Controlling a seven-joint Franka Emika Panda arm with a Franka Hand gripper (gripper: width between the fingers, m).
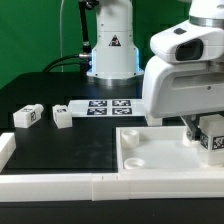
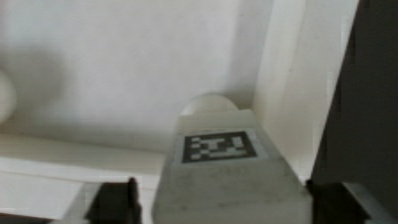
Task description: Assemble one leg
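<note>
My gripper (image 1: 211,140) is closing on a leg (image 1: 214,141), a small white block with a black-and-white marker, over the large white square panel (image 1: 150,150) at the exterior view's right. In the wrist view the leg (image 2: 221,160) stands between my two dark fingers (image 2: 118,203), its rounded tip pointing at the panel's surface (image 2: 107,60). Two more legs lie on the black table at the exterior view's left: one (image 1: 28,116) and another (image 1: 62,116).
The marker board (image 1: 100,106) lies on the table behind the loose legs. A white rail (image 1: 60,185) runs along the table's front edge. The arm's base (image 1: 112,45) stands at the back before a green backdrop.
</note>
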